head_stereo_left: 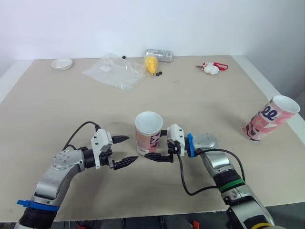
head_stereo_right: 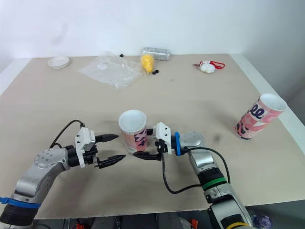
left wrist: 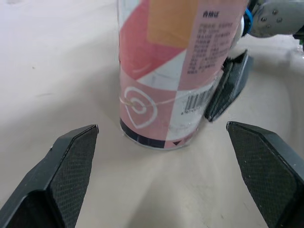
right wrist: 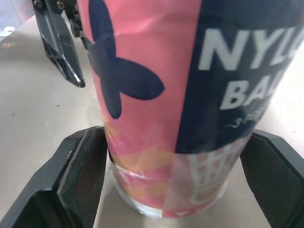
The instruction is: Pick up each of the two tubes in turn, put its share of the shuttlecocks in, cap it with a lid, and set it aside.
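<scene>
Tube [head_stereo_left: 148, 131] is sitting clamped low in the right pincer [right wrist: 178, 137]; lifting risks tipping it toward the left pincer [head_stereo_left: 133, 148], gaping beside.

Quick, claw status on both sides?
Left claw: open, empty, beside the tube.
Right claw: closed on that tube, which stands on the table.

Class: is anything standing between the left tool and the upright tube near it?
Nothing visible: only bare table lies between the left tool and the tube. The right tool clasps the tube from the opposite side.
</scene>
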Action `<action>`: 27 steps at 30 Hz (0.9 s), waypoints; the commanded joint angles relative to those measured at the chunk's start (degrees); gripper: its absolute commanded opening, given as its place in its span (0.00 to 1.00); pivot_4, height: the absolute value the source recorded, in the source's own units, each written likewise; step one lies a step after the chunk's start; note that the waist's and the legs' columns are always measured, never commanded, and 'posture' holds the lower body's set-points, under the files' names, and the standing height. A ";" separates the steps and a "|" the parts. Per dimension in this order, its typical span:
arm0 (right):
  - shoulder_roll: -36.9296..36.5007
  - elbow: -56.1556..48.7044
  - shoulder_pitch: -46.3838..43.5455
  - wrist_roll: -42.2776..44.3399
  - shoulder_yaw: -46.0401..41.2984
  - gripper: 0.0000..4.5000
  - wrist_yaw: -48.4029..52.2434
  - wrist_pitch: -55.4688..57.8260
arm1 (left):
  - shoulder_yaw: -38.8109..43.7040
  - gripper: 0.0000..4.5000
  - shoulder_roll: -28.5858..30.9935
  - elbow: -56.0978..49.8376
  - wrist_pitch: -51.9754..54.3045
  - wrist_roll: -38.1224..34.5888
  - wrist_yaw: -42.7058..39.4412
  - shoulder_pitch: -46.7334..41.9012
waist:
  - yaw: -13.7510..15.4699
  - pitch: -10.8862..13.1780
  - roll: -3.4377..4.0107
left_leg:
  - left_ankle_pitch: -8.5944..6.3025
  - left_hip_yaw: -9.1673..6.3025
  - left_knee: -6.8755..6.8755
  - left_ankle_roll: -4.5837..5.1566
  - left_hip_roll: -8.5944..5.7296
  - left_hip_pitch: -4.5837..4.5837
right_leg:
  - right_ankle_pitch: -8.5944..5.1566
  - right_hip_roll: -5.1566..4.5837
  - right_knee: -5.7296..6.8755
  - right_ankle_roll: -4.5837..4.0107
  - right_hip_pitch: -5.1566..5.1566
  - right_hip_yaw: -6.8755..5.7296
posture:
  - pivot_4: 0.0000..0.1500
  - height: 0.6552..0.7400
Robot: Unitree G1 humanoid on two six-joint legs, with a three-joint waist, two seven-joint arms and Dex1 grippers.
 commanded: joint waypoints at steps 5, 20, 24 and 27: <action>2.92 2.74 -3.14 -0.97 1.22 0.99 -0.19 -2.69 | 1.61 1.00 0.24 -2.73 -0.88 -0.91 1.68 1.78 | -0.06 0.01 0.01 | 0.00 0.00 0.00 0.00 0.02 0.01 | 0.02 0.02 0.01 -0.03 -0.01 0.00 | 1.00 1.00; 5.31 5.20 -4.14 -1.82 1.09 0.72 -0.68 -4.44 | 0.77 1.00 1.28 -1.54 -3.13 0.97 1.36 1.95 | -0.07 0.00 0.01 | 0.05 0.00 0.00 -0.08 0.02 0.01 | 0.05 0.02 0.02 -0.02 0.00 0.00 | 1.00 1.00; 4.47 2.18 -2.86 -1.01 0.90 0.72 -0.42 -2.45 | 0.21 1.00 1.06 -0.87 -3.55 1.39 1.09 1.49 | -0.06 0.01 0.01 | 0.06 0.00 0.00 -0.09 0.02 0.02 | 0.07 0.02 0.02 -0.02 0.00 0.00 | 1.00 1.00; 3.59 -0.16 -1.30 -0.86 0.57 0.72 -1.16 -1.33 | -0.25 1.00 0.96 -0.24 -3.98 1.57 0.87 1.10 | -0.05 0.01 0.01 | 0.06 0.00 0.00 -0.09 0.02 0.01 | 0.05 0.02 0.02 -0.01 0.00 0.00 | 1.00 1.00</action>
